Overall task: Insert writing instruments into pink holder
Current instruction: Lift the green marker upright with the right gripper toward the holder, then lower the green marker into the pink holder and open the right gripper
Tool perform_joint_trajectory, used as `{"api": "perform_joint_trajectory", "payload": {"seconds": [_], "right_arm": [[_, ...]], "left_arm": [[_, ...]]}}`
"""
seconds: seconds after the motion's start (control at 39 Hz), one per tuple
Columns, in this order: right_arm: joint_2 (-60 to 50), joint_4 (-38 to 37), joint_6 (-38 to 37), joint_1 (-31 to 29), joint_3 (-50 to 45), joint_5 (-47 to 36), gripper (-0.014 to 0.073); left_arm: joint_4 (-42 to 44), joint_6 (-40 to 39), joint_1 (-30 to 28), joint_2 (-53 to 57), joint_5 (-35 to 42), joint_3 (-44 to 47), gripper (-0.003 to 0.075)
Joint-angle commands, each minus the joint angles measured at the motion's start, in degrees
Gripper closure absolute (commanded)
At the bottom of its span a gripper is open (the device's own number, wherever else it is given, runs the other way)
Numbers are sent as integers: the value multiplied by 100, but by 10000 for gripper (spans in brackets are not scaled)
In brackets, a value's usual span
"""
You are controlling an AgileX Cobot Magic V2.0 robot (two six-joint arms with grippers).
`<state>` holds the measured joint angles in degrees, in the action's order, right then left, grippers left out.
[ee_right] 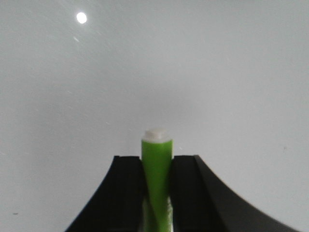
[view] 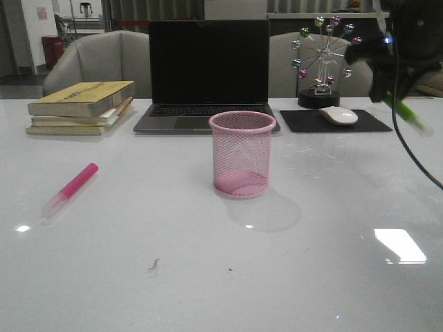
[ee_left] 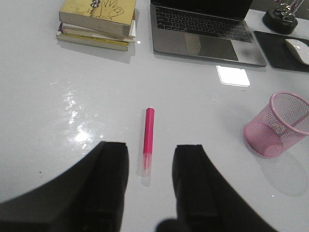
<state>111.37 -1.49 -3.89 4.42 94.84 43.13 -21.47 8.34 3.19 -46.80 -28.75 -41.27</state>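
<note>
Your right gripper (ee_right: 157, 193) is clenched on the lime green highlighter (ee_right: 156, 169), raised at the upper right of the front view, right of the pink holder (view: 242, 153). Your left gripper (ee_left: 150, 181) hangs with its fingers spread apart, well above the pink highlighter (ee_left: 148, 137), which lies flat on the white table (view: 138, 277) at the left. You'll see the holder standing upright at centre, before the laptop (view: 208, 72).
</note>
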Motion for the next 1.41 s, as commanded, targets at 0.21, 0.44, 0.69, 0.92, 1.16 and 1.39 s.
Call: {"api": "perform_joint_trajectory", "payload": {"seconds": [0.21, 0.44, 0.69, 0.92, 1.16, 1.39], "right_arm": [[-1223, -30, 108, 743, -19, -1142, 566], [-1829, 514, 108, 1216, -1522, -3676, 566], [-1603, 633, 72, 1962, -2937, -7250, 566], [-862, 596, -117, 2115, -2958, -8061, 566], [-525, 596, -176, 2115, -2958, -7924, 557], [-531, 596, -176, 2115, -2958, -7938, 323]], "left_arm": [[-143, -10, -3, 13, 412, -207, 399], [-131, -10, -3, 13, 412, -207, 399], [-131, -10, -3, 13, 412, -207, 399], [-108, -10, -3, 13, 412, -207, 399], [-94, -10, -3, 13, 435, -207, 399], [-81, -10, -3, 13, 435, -207, 399]]}}
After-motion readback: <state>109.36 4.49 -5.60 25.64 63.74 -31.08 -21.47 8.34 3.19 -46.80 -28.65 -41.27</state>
